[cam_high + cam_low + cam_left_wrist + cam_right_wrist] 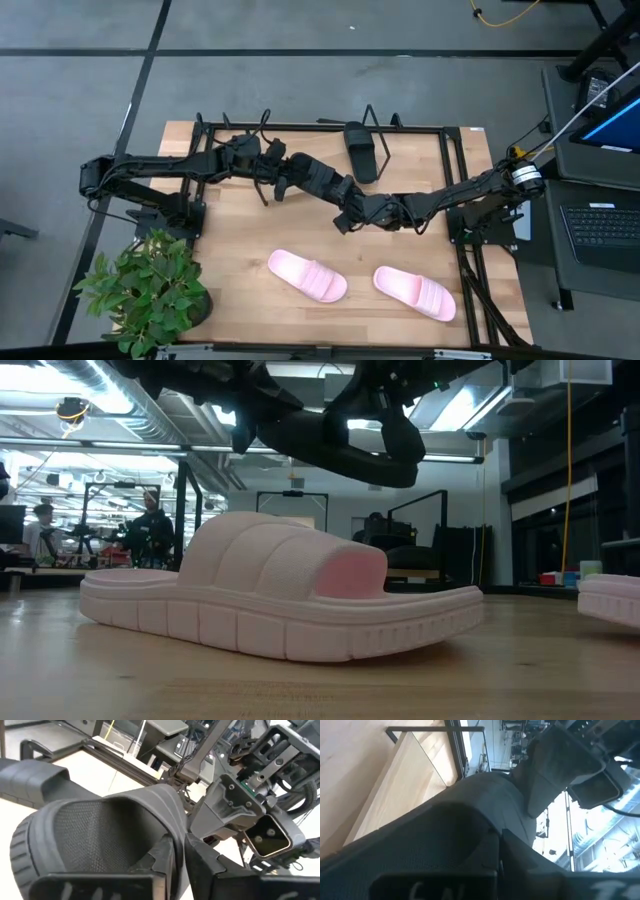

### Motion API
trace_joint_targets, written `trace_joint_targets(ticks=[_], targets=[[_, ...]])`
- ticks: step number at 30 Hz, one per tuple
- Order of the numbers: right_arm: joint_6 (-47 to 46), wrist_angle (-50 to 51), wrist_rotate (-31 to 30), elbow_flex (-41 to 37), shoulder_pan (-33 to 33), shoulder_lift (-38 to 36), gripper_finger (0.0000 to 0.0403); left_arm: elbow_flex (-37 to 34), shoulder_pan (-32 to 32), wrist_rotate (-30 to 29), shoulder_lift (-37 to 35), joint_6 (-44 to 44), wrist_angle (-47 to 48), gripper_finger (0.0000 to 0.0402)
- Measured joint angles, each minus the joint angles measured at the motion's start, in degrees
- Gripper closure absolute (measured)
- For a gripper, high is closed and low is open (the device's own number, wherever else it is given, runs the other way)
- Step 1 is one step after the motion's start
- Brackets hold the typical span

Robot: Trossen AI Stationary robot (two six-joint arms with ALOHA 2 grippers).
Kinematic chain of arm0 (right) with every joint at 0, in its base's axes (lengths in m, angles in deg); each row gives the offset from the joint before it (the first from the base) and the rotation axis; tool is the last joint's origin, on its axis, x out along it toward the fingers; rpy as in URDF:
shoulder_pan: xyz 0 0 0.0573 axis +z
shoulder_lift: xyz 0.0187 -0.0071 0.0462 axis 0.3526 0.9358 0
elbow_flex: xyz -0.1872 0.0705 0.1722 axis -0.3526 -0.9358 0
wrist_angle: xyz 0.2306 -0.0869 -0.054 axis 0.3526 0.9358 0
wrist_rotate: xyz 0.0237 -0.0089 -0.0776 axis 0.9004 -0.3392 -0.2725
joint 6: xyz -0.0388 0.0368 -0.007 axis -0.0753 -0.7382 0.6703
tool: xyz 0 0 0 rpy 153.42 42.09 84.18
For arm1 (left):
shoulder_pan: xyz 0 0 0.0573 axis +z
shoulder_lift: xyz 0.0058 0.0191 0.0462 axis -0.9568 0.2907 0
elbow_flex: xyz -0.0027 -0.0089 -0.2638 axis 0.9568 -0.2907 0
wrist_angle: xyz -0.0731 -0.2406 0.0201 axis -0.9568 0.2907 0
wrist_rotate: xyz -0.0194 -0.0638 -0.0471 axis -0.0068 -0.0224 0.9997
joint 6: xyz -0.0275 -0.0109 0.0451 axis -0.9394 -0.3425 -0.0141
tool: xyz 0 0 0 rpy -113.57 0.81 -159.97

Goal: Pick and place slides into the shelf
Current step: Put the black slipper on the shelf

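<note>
Pink slide, close up: we see it [280,595] filling the low view, sole flat on the wooden table [520,680], toe opening toward the picture's right.
Second pink slide: we find it [414,292] on the table's front right, just beside the first pink one [307,276], the two apart.
Black slide in the air: it [315,178] hangs above the middle of the table between both arms; in the low view it [345,445] floats over the pink slide, well clear of it.
Left pincer: we see it [179,855] with its fingers on either side of the strap edge of the black slide [95,835], opening to let go of it; from above it [283,172] sits at the slide's left end.
Right pincer: it [499,851] is clamped on the same slide's strap [470,805]; from above it [350,212] meets the slide's right end.
Grip, hedge: we think the right pincer holds the slide while the left lets go, though the dark arms blur its outline from above.
Other black slide: it [360,150] rests on the shelf [420,140] at the table's back edge, toe pointing backward.
Shelf: black wire stand, well apart from the pink pair.
Plant: a green potted plant [150,290] stands at the front left corner.
</note>
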Motion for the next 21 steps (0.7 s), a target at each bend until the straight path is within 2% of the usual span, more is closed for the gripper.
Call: trace_joint_targets(ticks=[15,21], targets=[[-1.7,0.3,-4.1,0.0,-0.1,0.0,0.0396,0.0,-0.1,-3.6,0.0,13.3,1.1,0.0248],[-1.9,0.3,-5.4,0.0,-0.1,0.0,0.0396,0.0,-0.1,-3.7,-1.7,15.2,0.9,0.0228]])
